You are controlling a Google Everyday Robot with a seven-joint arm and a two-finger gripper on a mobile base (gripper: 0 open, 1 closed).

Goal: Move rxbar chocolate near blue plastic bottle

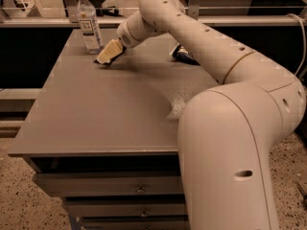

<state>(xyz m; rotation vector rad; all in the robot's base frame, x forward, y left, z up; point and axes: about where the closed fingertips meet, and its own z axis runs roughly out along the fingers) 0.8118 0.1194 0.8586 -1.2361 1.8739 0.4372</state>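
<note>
The blue plastic bottle (89, 25), clear with a white cap and a label, stands upright at the far left of the grey table (96, 114). My gripper (106, 56) is low over the table just right of the bottle's base, its pale fingers pointing down and to the left. It is open over the rxbar chocolate (102, 63). Only a thin dark edge of the bar shows under the fingertips, at the table surface. The rest of the bar is hidden by the fingers.
A crinkled blue snack bag (183, 55) lies at the far right of the table, partly behind my arm (201, 37). My large arm base (230, 147) covers the table's right front. Drawers (139, 188) sit below the front edge. A rail runs behind the table.
</note>
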